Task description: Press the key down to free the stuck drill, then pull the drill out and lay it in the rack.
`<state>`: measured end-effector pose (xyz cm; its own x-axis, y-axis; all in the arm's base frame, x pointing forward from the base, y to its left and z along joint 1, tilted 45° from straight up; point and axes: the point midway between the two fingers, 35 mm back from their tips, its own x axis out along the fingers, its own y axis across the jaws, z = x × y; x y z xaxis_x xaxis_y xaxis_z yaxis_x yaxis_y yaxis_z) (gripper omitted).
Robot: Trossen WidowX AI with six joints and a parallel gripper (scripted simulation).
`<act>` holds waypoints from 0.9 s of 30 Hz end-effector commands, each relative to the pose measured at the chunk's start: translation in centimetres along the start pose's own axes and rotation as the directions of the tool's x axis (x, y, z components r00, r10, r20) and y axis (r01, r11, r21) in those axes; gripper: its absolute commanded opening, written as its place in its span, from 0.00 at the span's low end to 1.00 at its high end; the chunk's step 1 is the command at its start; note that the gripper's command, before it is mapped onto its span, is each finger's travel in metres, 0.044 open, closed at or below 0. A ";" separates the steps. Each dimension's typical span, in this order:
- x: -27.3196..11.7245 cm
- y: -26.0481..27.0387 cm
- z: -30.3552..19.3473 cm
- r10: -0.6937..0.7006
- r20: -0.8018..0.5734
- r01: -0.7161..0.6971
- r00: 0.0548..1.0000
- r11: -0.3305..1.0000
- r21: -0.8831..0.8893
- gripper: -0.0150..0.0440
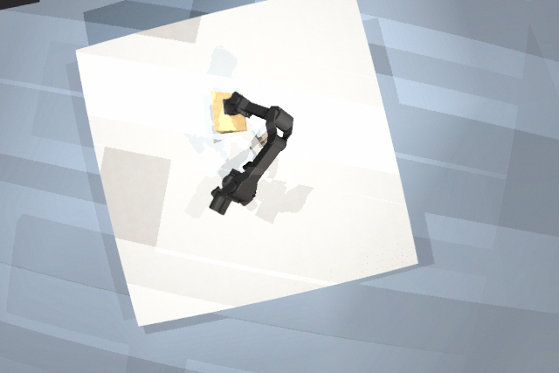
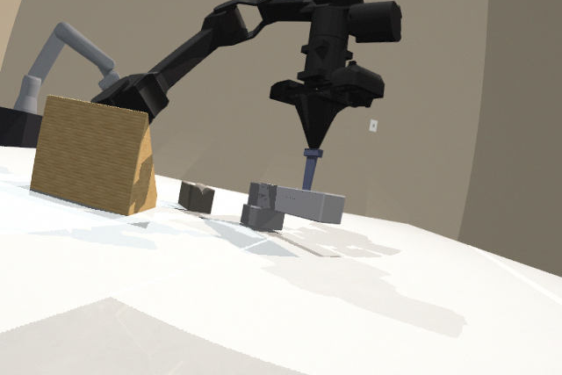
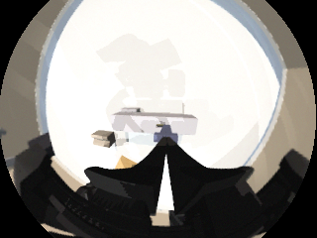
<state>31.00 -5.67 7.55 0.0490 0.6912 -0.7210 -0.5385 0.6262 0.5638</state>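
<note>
The blue key [image 2: 309, 172] [image 3: 166, 133] stands upright, leaning slightly, in the top of the long grey holder [image 2: 333, 208] [image 3: 154, 123]. The holder's bar lies level on a smaller grey block at one end, its other end raised over the table. My gripper [image 2: 313, 147] [image 3: 165, 140] is shut with nothing seen between its fingers, pointing down, its tips at the key's head. The small brown notched block [image 2: 190, 198] [image 3: 103, 138] [image 1: 261, 139], which looks like the rack, stands apart, nearer the arm's base. I cannot make out the drill.
A wooden wedge [image 1: 229, 122] [image 2: 86, 155] [image 3: 125, 163] stands beside the arm's base, beyond the brown block from the grey holder. The white table [image 1: 293, 233] carries hard shadows. A grey arm [image 2: 83, 46] on a dark stand shows in the background.
</note>
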 end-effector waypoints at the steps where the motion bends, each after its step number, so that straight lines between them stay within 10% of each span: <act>1: 1.9 -0.1 -0.4 0.031 -0.034 -0.031 0.999 1.000 0.003 0.25; 21: 3.0 -0.2 -0.4 0.031 -0.033 -0.031 0.999 1.000 0.003 0.25; 27: -0.8 -0.6 0.1 0.026 -0.025 -0.025 0.999 0.999 0.045 0.52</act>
<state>30.97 -4.69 6.13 -0.0100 0.7049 -0.7092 -0.5132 0.6051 0.6086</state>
